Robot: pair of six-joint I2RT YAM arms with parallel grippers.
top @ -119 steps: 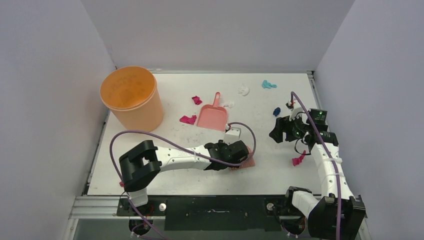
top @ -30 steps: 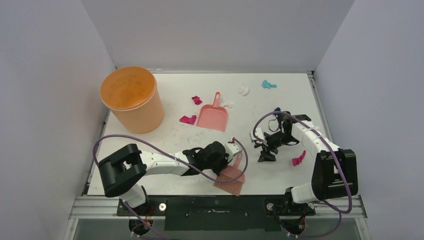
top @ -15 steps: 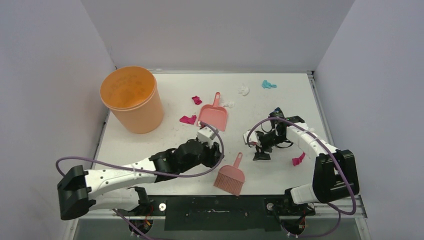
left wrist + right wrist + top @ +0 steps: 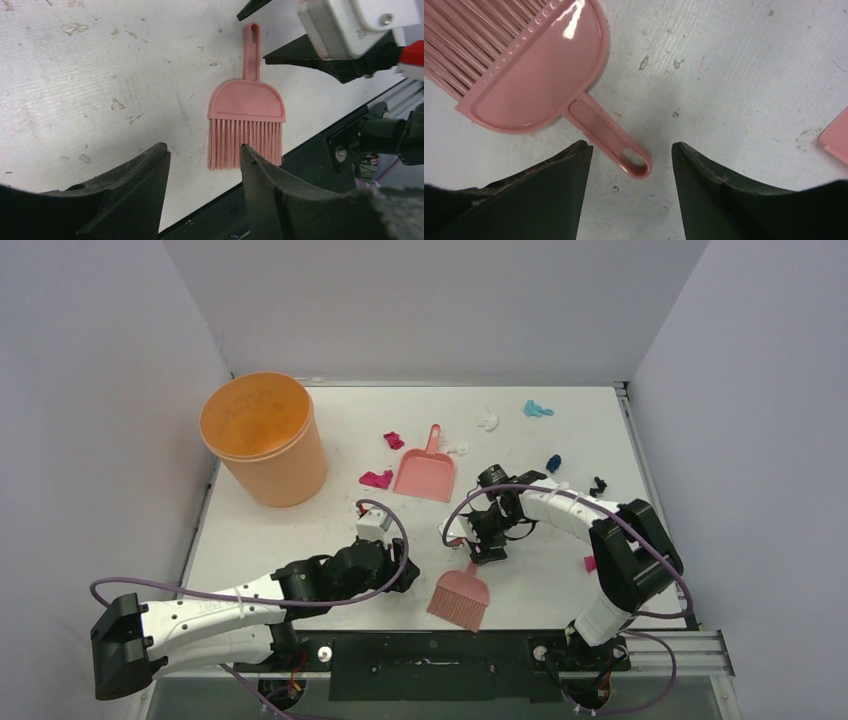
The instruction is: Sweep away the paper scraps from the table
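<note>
Paper scraps lie on the white table (image 4: 340, 410): magenta wads (image 4: 376, 478) (image 4: 393, 440), white ones (image 4: 487, 420) (image 4: 457, 449), a teal one (image 4: 537, 409), a dark blue one (image 4: 553, 462), a black one (image 4: 598, 483), and a magenta one (image 4: 590, 563) beside the right arm. My left gripper (image 4: 403, 575) (image 4: 204, 148) is open and empty, left of the pink brush (image 4: 461, 597) (image 4: 246, 107). My right gripper (image 4: 481, 550) (image 4: 630, 145) is open, its jaws either side of the brush handle's tip (image 4: 634, 162); the brush (image 4: 534, 75) lies flat.
A pink dustpan (image 4: 426, 475) lies mid-table, its corner showing in the right wrist view (image 4: 836, 140). An orange bucket (image 4: 263, 438) stands at the back left. The brush bristles reach the table's near edge (image 4: 300, 150). White walls close three sides.
My left gripper let go of the brush near the front edge and drew back to the left. My right arm swung left and down to the brush handle.
</note>
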